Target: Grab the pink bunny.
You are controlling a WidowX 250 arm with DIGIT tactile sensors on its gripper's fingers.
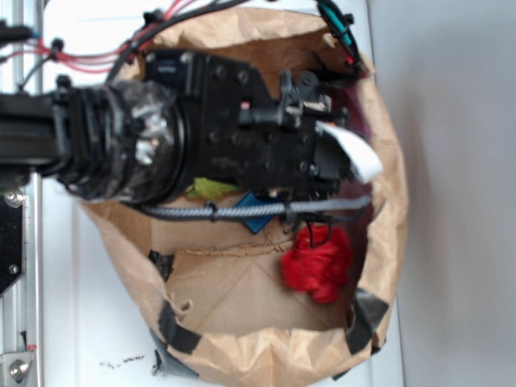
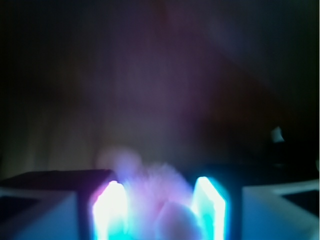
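A: What is the setting?

B: A white surface (image 1: 451, 121) carries a crumpled brown paper bag (image 1: 242, 282), open toward the camera. The black arm reaches inside it.

A: Where is the pink bunny?

B: The pink bunny (image 2: 160, 200) shows only in the wrist view, a pale blur between the two glowing fingers (image 2: 107, 210) of the tool (image 2: 159, 212). They flank it closely; whether they are pressing it yet I cannot tell.

A: Which step is this?

B: Probably the closing. Next would be a firm squeeze, then lifting clear of the bag.

A: Anything in the way?

B: A red artificial flower (image 1: 316, 264), a blue block (image 1: 254, 211) and a green plush (image 1: 211, 189) lie nearby, beside a trailing cable (image 1: 242, 211).
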